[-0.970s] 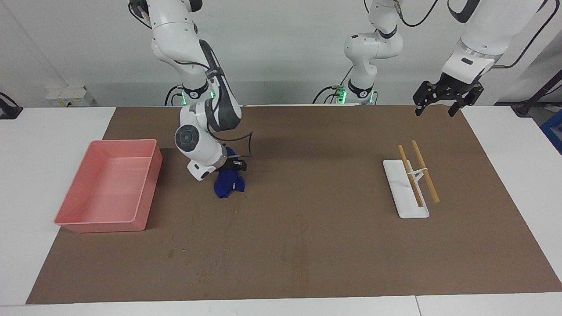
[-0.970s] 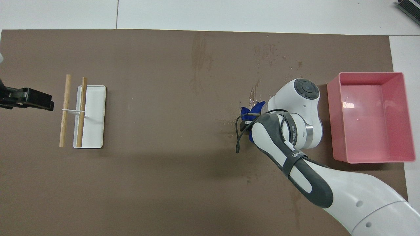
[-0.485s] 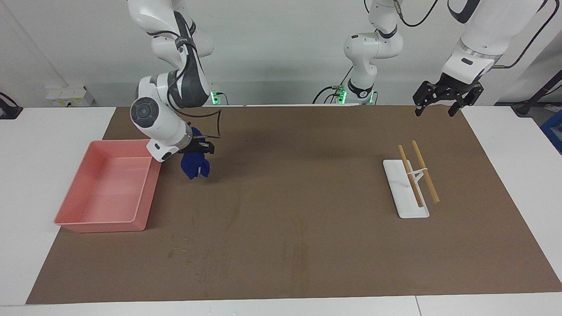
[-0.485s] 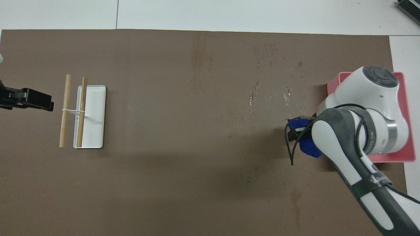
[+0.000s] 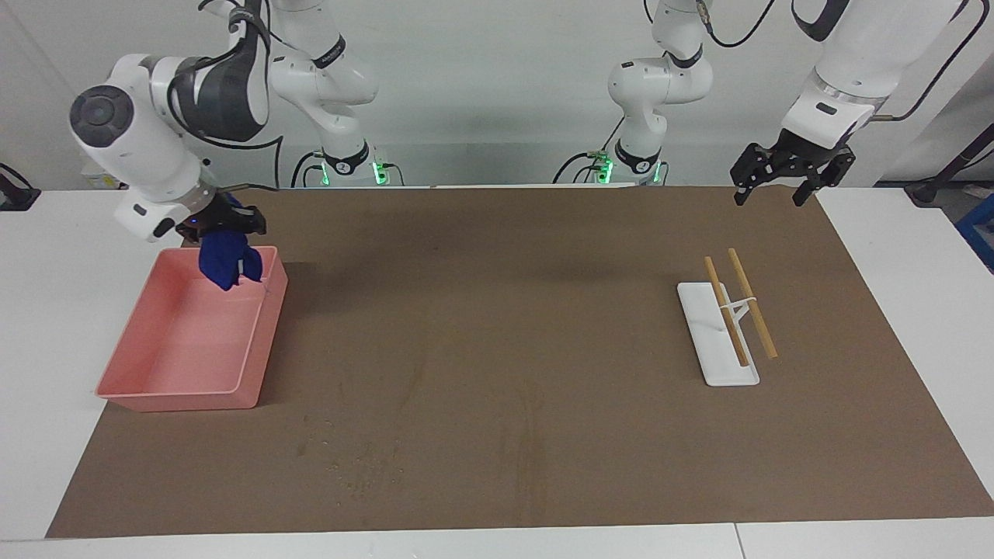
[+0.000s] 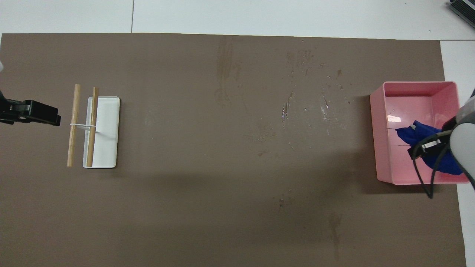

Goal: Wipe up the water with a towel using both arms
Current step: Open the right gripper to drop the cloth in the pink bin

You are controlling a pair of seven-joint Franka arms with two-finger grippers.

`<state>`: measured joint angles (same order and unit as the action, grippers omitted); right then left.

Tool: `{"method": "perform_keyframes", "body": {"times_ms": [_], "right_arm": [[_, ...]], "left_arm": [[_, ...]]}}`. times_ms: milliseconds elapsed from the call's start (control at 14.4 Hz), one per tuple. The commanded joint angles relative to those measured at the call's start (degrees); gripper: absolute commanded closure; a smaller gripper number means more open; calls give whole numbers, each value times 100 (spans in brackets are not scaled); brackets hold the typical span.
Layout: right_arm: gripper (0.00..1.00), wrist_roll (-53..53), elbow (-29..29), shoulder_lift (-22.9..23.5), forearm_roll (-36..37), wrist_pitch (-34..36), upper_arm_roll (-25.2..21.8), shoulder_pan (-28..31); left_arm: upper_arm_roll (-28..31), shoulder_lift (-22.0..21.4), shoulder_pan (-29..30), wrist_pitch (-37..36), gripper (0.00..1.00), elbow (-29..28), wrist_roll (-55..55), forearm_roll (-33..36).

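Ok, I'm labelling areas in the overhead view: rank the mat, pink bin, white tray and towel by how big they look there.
1. Mat, by far the largest.
2. Pink bin.
3. White tray.
4. Towel, though the right arm hides part of it, and it hangs raised over the bin, so its true rank against the tray is unsure.
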<state>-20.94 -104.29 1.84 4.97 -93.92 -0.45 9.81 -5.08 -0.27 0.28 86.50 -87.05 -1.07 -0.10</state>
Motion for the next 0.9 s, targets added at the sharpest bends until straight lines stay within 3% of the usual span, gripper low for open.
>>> {"method": "perform_keyframes", "body": {"times_ms": [0,69,208,277,346,416,831], "right_arm": [[100,-1058,-345,79,136,-1062,80,564],[99,-1139,-451,114,127,-1301,80,626],[78,-1096,-645,123,127,-1497,80,627],[55,-1079,-663,123,127,-1532,80,610],[20,-1122,-663,123,127,-1532,89,627],[0,-1149,-654,123,127,-1532,89,644],[0,-1087,-418,18,92,-1226,150,557]], "left_arm": [[34,-184,-2,42,0,-207,1,-69],[34,-184,-2,51,0,-207,1,-69],[34,-184,-2,42,0,-207,1,-69],[34,-175,-11,42,0,-207,1,-69],[34,-175,-2,42,0,-207,1,-69],[34,-175,-2,42,0,-207,1,-69],[34,-184,-2,42,0,-207,1,-69]]}}
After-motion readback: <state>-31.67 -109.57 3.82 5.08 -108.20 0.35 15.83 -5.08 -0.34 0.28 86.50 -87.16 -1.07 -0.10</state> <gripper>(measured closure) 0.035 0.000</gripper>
